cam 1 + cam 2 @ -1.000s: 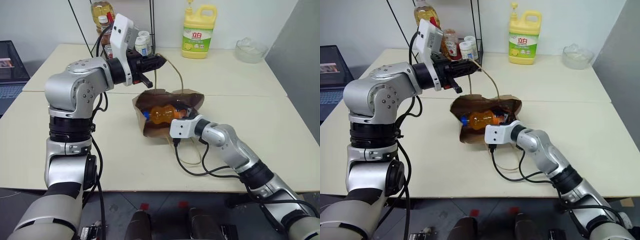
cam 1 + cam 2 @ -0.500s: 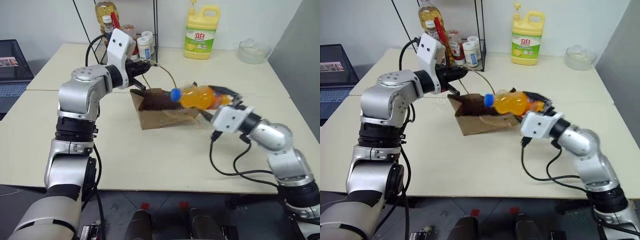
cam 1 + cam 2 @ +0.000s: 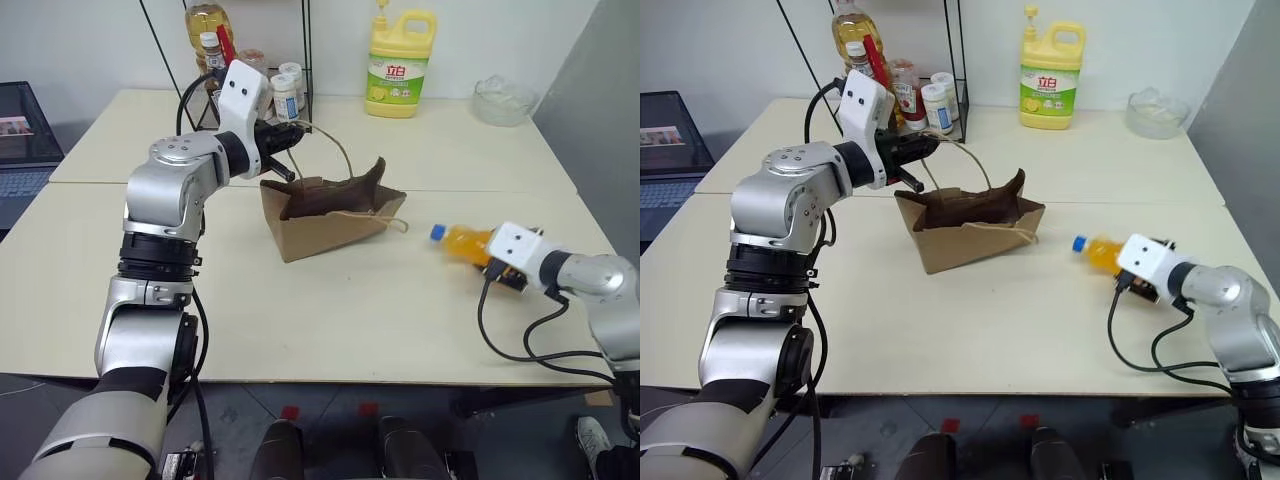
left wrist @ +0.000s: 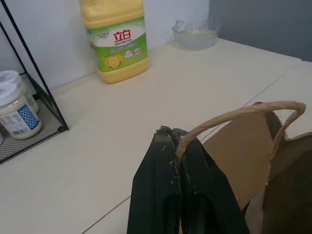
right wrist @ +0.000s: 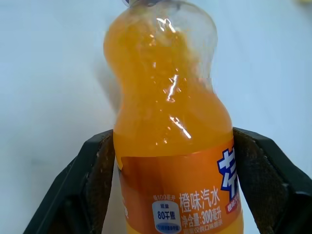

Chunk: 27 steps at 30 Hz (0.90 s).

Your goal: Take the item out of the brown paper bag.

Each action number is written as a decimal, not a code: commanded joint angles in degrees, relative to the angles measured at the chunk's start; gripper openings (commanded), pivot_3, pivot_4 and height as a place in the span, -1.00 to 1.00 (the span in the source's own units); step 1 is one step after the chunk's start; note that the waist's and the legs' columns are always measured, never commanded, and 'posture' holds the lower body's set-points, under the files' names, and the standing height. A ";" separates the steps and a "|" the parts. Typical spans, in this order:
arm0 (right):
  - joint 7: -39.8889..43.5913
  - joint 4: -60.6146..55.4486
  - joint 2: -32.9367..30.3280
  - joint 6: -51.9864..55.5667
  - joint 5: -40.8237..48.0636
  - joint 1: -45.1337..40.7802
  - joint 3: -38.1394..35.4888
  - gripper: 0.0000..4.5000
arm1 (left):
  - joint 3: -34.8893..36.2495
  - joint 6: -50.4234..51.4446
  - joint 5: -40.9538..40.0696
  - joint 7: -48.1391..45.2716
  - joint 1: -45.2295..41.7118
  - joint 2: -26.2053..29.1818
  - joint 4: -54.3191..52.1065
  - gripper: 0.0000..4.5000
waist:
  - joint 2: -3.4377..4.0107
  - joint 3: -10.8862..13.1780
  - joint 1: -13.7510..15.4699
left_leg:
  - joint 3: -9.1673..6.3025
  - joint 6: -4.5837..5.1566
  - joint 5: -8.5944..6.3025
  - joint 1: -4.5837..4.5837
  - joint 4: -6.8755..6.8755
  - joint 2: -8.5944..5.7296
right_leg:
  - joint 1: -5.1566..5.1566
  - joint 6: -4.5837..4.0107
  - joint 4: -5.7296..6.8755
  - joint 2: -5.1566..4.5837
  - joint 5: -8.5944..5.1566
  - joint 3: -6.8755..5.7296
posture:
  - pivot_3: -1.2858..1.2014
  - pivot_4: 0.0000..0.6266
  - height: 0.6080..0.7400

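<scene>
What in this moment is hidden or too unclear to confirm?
- Brown paper bag floor: hidden by its own walls in the eye views.
- Bottle cap and base: cut off by the right wrist view's edges.
- Right tool fingertips: covered by its white housing in the eye views.

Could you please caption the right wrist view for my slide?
Right claw gripping a clear plastic bottle of orange drink by its labelled body, above the pale table.
</scene>
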 commanded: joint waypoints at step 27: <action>-0.50 -14.51 4.37 13.64 14.27 -2.03 -6.72 1.00 | 5.37 -0.84 -2.17 -7.75 4.77 10.16 1.85 0.34 | 0.00 0.00 -0.07 | -0.04 -0.01 0.00 0.02 0.02 0.00 | 0.07 0.00 -0.01 -0.03 0.00 -0.06 | 0.03 -0.52 1.00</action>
